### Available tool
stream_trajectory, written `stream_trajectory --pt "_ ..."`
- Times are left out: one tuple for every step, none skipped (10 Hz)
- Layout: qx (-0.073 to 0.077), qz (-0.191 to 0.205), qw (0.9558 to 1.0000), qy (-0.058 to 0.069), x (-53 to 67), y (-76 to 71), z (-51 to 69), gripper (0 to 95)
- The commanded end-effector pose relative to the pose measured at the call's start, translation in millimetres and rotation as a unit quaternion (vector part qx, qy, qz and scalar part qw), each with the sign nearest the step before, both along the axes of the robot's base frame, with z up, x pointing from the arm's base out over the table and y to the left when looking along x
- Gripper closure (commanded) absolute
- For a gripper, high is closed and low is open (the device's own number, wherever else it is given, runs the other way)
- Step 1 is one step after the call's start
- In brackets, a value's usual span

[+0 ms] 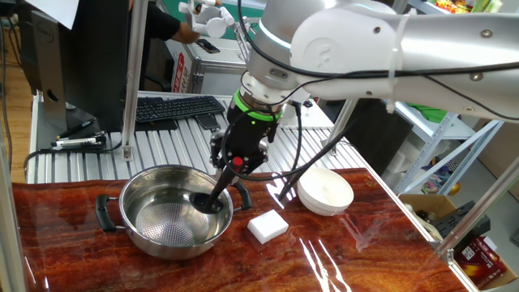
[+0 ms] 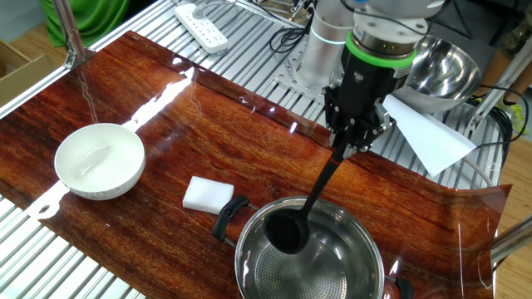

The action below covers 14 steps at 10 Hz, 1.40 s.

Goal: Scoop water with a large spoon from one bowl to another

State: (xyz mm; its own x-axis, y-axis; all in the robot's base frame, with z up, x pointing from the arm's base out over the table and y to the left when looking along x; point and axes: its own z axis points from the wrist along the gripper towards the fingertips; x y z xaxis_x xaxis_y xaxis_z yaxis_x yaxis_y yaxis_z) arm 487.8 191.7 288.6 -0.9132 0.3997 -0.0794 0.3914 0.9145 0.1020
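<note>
Gripper (image 1: pixel 236 165) sits center frame in one fixed view, upper right of center in the other fixed view (image 2: pixel 356 139); jaws clamped narrow on the top of the ladle handle. Ladle (image 1: pixel 212 197) hangs at a slant, its cup down inside the steel pot (image 1: pixel 174 236), near the pot's right inner wall in that view. In the other fixed view the ladle cup (image 2: pixel 284 230) sits at the upper left of the pot interior, and the pot (image 2: pixel 332 270) is cut off by the bottom edge of the frame. Can't tell how much water the pot holds; the bottom shows a dotted pattern through it.

White bowl (image 1: pixel 326 191) is right of center in one fixed view, well apart from the pot; in the other fixed view it's at left (image 2: pixel 100 160). White block (image 1: pixel 268 226) lies between pot and bowl, just beside the pot's near handle (image 2: pixel 208 194). All of these rest on the red-brown wood-grain mat (image 1: pixel 340 259).

Background: keyboard (image 1: pixel 177 108) upper left in one fixed view; power strip (image 2: pixel 201 26) top of the other fixed view; second steel bowl (image 2: pixel 445 75) upper right.
</note>
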Motion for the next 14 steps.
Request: stream_trajectory --pt "-0.001 0.003 1.0000 0.000 -0.4 -2.0 3.8 95.0" --pt "-0.001 0.003 1.0000 -0.001 -0.7 -3.6 6.0 95.0" --pt "-0.003 0.004 1.0000 -0.003 -0.7 -4.9 7.8 95.0" --pt "-0.004 0.006 1.0000 -0.004 0.1 -6.7 10.0 95.0" --pt "-0.006 0.008 0.9999 -0.005 0.9 -7.6 11.1 95.0" --pt "-0.006 0.011 0.9999 -0.005 2.3 -9.5 13.3 95.0" --pt "-0.006 0.014 0.9999 -0.004 4.2 -11.7 15.7 95.0" --pt "-0.006 0.016 0.9999 -0.002 6.1 -13.8 17.9 95.0" --pt "-0.007 0.020 0.9998 -0.001 8.0 -16.9 21.1 95.0" --pt "-0.008 0.022 0.9997 -0.002 9.4 -19.3 23.5 95.0" --pt "-0.008 0.022 0.9997 -0.002 10.3 -20.6 24.8 95.0" --pt "-0.008 0.024 0.9997 -0.002 11.1 -22.3 26.4 95.0" --pt "-0.009 0.026 0.9996 -0.002 11.6 -23.9 28.0 95.0" --pt "-0.011 0.032 0.9994 -0.002 12.3 -26.4 30.4 95.0"
